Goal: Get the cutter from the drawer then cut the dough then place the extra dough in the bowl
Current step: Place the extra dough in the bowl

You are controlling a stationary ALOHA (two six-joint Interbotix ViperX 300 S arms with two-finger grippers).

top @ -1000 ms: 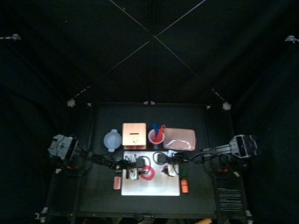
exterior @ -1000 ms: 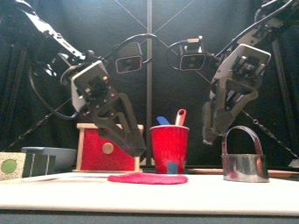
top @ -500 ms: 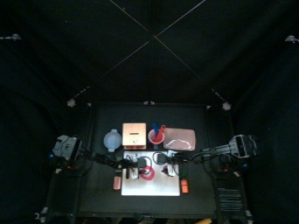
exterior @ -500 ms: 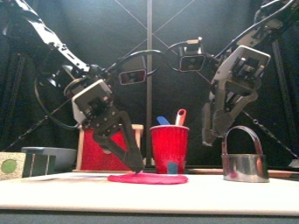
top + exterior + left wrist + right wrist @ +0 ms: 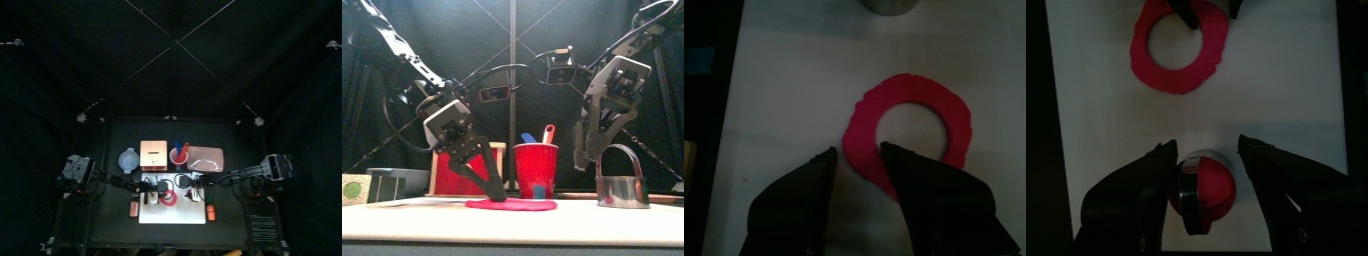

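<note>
Lower centre: left gripper (image 5: 858,152) jaws parted astride rim of dough ring (image 5: 958,125) — right gripper (image 5: 1205,146) released, above cutter (image 5: 623,192).

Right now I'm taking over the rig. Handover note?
Left tool: open, down at the white cutting board, jaws astride the rim of the red dough ring.
Right tool: open, hanging above the cutter, apart from it.
Done: cutter is out and the dough is cut; the cut disc sits inside the cutter.
Left: grip the ring and drop it in the blue-grey bowl, behind the board on the left.
</note>
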